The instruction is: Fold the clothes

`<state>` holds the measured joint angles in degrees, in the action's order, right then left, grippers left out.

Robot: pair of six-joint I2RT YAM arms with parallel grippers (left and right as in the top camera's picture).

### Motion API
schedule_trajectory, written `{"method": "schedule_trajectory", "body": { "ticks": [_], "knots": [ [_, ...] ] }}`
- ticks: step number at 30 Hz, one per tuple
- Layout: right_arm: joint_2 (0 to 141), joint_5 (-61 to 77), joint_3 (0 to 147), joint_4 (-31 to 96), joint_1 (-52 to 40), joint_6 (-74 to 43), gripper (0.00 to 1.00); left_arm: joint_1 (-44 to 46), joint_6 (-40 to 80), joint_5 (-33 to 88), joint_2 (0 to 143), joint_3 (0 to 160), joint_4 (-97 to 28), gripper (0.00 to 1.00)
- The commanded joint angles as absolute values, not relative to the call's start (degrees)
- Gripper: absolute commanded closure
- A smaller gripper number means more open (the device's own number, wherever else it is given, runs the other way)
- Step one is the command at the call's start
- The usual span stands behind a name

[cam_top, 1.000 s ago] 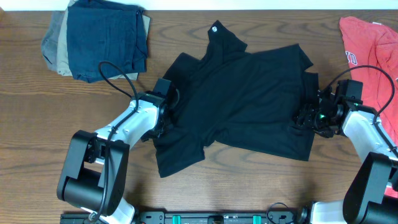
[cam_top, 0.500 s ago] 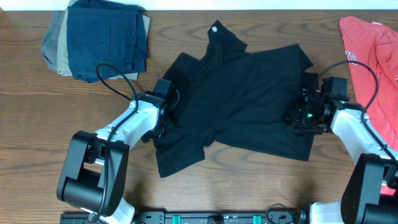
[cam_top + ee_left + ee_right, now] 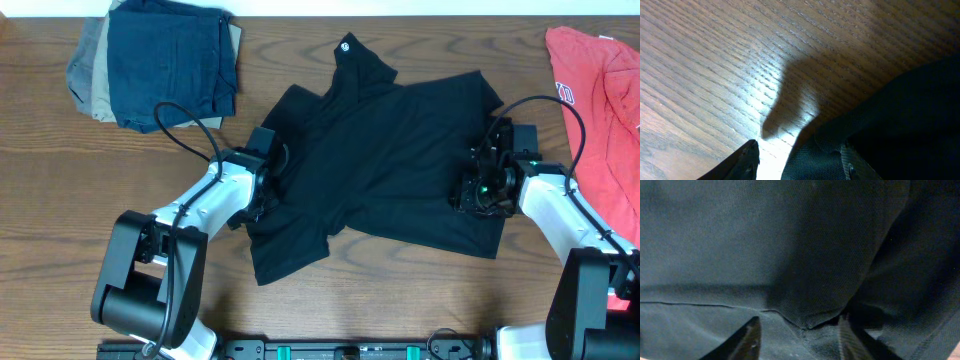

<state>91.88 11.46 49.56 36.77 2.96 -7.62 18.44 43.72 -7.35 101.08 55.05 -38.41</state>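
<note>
Since the T-shirt (image 3: 390, 150) lies stretched sideways across the worktop (image 3: 400, 300), the left tool (image 3: 799, 161) is open at its left edge and the right tool (image 3: 800, 337) open over its right edge, so each will likely carry cloth inward.

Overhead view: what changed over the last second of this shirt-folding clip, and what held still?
The right gripper slid inward, toward the left arm's side, further onto the right edge of the black T-shirt. A fold of fabric sits between its jaws, though they haven't closed on it yet. The left gripper at the opposite edge, the shirt's outline, the folded pile and the red T-shirt stayed put.
</note>
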Motion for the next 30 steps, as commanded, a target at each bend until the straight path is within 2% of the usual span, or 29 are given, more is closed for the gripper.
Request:
{"method": "schedule_trajectory", "body": {
  "ticks": [1,17,23,27,30],
  "knots": [
    [92.3,10.3,49.6,36.7,2.3,-5.0,0.48,18.2,44.9,-3.3,106.4,51.4,-36.5,0.44],
    [95.6,14.0,49.4,36.4,2.2,0.2,0.48,18.2,44.9,-1.4,106.4,51.4,-36.9,0.45],
    [96.1,14.0,49.4,35.0,2.2,0.8,0.61,18.2,44.9,2.1,106.4,51.4,-37.2,0.45],
    [96.1,13.9,49.5,33.9,2.2,0.8,0.66,18.2,44.9,2.5,106.4,51.4,-37.2,0.45],
    [96.1,13.5,49.8,33.8,2.2,0.8,0.8,18.2,44.9,2.5,106.4,51.4,-37.2,0.45]
  ]
}}
